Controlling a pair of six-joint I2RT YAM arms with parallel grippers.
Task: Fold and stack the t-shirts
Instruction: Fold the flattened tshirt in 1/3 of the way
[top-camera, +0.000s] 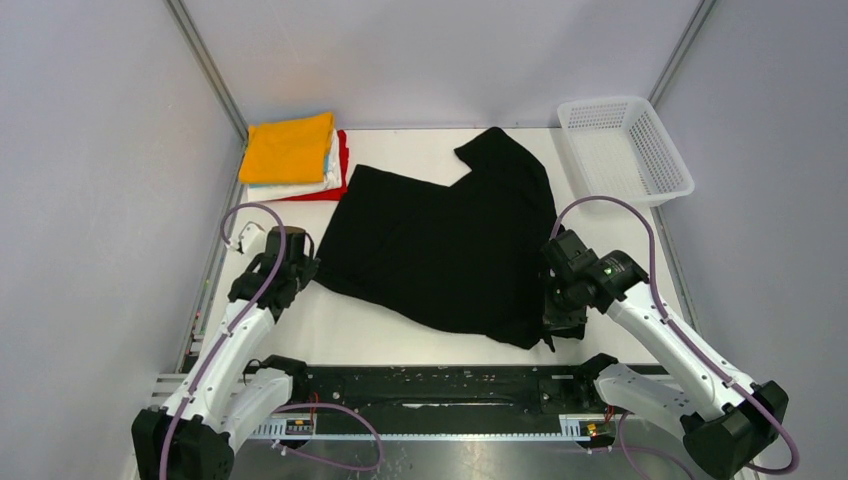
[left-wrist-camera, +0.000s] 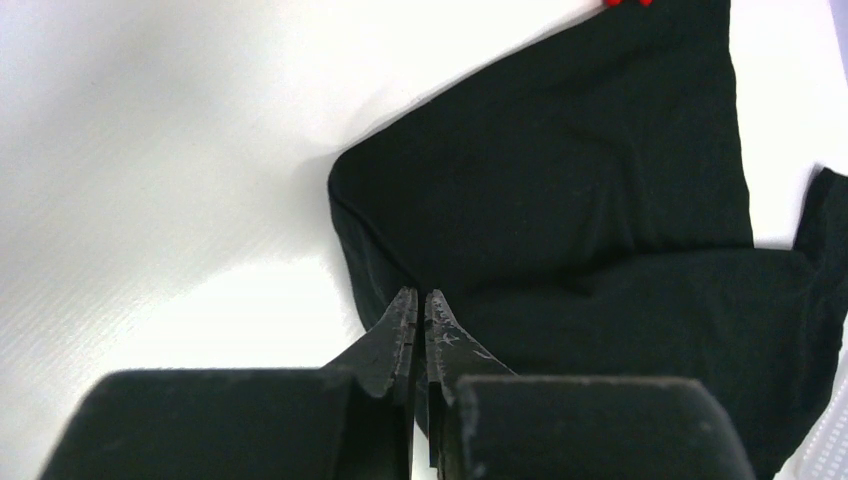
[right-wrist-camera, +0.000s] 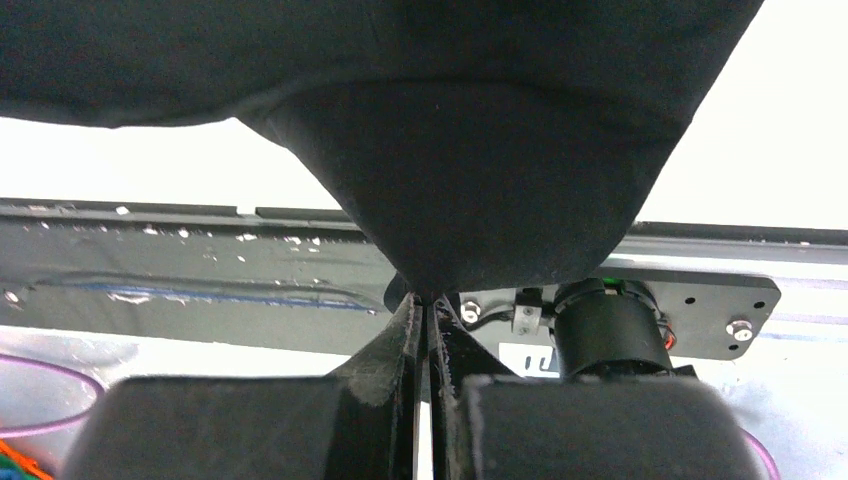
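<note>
The black t-shirt (top-camera: 450, 250) lies spread across the middle of the bench (top-camera: 350, 330), the left fingers (left-wrist-camera: 395, 335) pinching its near left corner, the right fingers (right-wrist-camera: 400, 340) pinching its near right edge, and folded shirts (top-camera: 290, 150) stacked at the far left corner.

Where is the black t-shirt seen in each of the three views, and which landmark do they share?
Top external: the black t-shirt lies spread in the middle of the picture.
Left wrist: centre and right, its edge at the left gripper.
Right wrist: across the top, pinched by the right gripper.
Shared landmark: the white table, bordering the shirt in every view.
</note>
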